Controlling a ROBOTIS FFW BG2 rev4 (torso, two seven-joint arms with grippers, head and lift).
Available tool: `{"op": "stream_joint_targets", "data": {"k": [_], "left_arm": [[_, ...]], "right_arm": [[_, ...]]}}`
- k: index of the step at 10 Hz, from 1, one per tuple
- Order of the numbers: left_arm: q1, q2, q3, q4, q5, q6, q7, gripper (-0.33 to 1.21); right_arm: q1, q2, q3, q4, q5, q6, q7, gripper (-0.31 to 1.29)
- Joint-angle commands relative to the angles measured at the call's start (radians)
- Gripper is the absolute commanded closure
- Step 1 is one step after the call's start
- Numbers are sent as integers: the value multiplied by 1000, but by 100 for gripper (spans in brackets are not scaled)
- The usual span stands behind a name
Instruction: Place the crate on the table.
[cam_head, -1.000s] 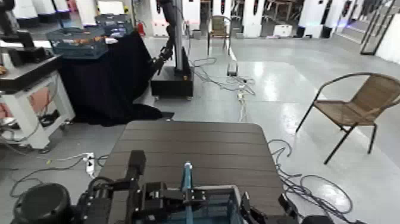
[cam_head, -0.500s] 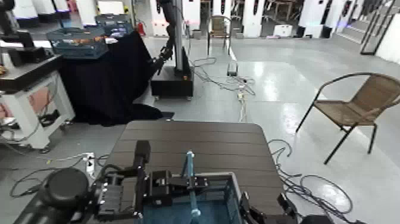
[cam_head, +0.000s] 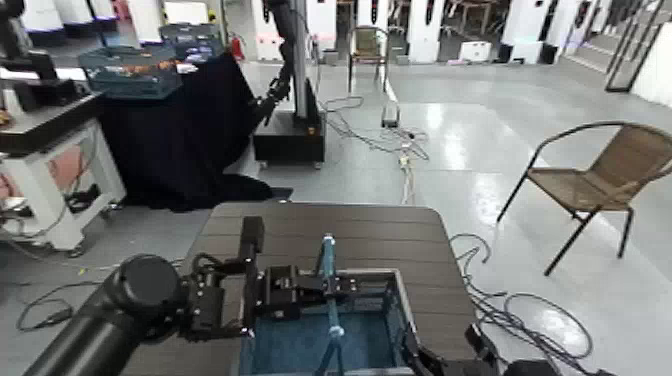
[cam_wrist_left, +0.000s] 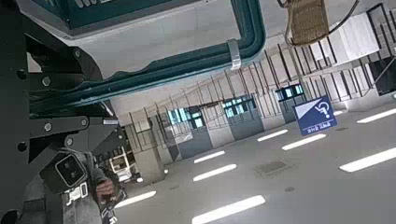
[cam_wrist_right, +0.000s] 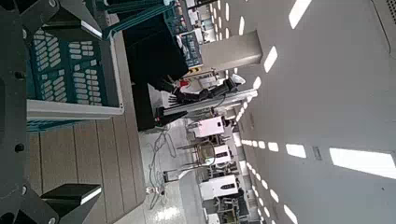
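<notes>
I have my left gripper (cam_head: 335, 288) clenched on the upright teal handle (cam_head: 329, 262) of the crate (cam_head: 325, 335), which is over the near part of the dark slatted table (cam_head: 330, 220); I cannot tell whether it touches the top. My right gripper (cam_head: 445, 350) is just beside the crate's right side, its fingers apart and holding nothing.

brown slatted table (cam_head: 300, 222) | rounded corners | crate (cam_head: 362, 335) over near part | contact with tabletop: cannot tell
</notes>
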Motion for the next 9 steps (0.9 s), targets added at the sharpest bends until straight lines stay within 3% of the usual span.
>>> {"op": "stream_joint_targets", "data": {"k": [1, 9], "left_arm": [[-77, -10, -58, 96, -73, -41, -72, 119], [-206, -53, -95, 310, -200, -108, -188, 119]], "right_arm": [[-2, -2, 2, 1, -2, -1, 0, 15], [-15, -5, 18, 4, -9, -3, 0, 15]]}}
